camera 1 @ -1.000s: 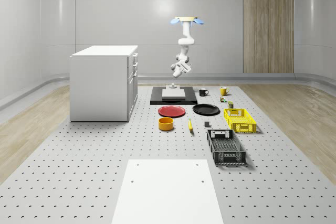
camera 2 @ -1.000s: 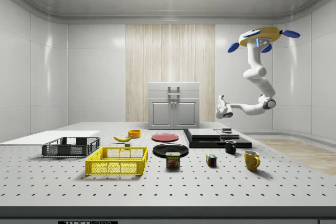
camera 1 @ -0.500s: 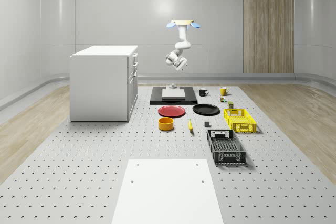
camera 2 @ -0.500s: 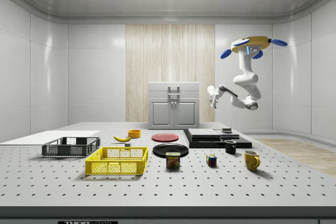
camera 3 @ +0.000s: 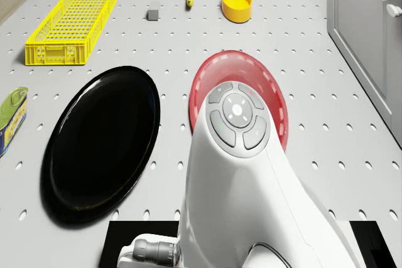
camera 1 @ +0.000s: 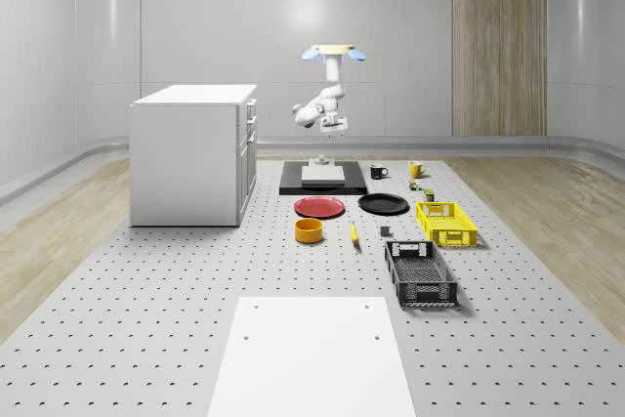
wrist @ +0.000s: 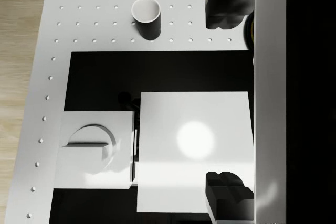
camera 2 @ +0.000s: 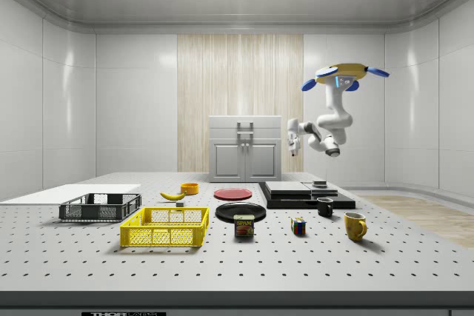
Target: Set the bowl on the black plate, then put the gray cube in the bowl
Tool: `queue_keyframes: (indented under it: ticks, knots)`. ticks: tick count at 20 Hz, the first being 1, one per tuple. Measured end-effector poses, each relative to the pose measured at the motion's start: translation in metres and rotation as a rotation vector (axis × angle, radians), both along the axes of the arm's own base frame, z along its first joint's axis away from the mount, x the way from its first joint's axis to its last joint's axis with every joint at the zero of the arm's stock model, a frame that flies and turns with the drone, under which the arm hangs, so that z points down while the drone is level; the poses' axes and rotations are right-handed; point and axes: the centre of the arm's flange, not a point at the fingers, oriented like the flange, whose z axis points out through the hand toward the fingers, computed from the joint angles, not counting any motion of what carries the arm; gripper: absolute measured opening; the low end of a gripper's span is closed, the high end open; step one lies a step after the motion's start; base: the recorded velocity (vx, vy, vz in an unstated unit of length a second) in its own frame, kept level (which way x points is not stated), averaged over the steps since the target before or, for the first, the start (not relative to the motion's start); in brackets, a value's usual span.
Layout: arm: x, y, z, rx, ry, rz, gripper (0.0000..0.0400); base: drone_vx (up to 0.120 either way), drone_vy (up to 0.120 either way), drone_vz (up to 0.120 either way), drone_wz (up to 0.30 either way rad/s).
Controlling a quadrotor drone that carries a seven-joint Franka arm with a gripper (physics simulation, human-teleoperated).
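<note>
Lower and further toward the side view's left than before, the drone (camera 2: 340, 75) hovers over the black base (camera 2: 307, 195), its gripper (wrist: 227, 98) spread wide, holding nothing.

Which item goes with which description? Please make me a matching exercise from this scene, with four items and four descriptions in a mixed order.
Items:
1. bowl
2. black plate
3. gray cube
4. drone

Descriptions:
A. hovers over the black pad
B. lies bare beside the red plate
C. yellow, in front of the red plate
D. small, next to the yellow basket

Pairs: 1-C, 2-B, 3-D, 4-A
</note>
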Motion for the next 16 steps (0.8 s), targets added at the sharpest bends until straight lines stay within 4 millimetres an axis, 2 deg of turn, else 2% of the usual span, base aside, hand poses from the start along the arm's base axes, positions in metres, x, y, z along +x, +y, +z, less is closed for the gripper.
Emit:
queue_keyframes:
  ticks: [8,10,16]
  knots:
    - [-0.0001,-0.0085,-0.0010,-0.087,0.003,-0.002,0.0400,0.120,-0.120,-0.120,0.000]
    - [-0.0001,-0.0093,-0.0010,-0.095,0.003,-0.002,0.0400,0.120,0.000,-0.120,0.000]
    - [-0.0001,-0.0105,-0.0011,-0.107,0.004,-0.002,0.0400,0.120,-0.120,-0.120,0.000]
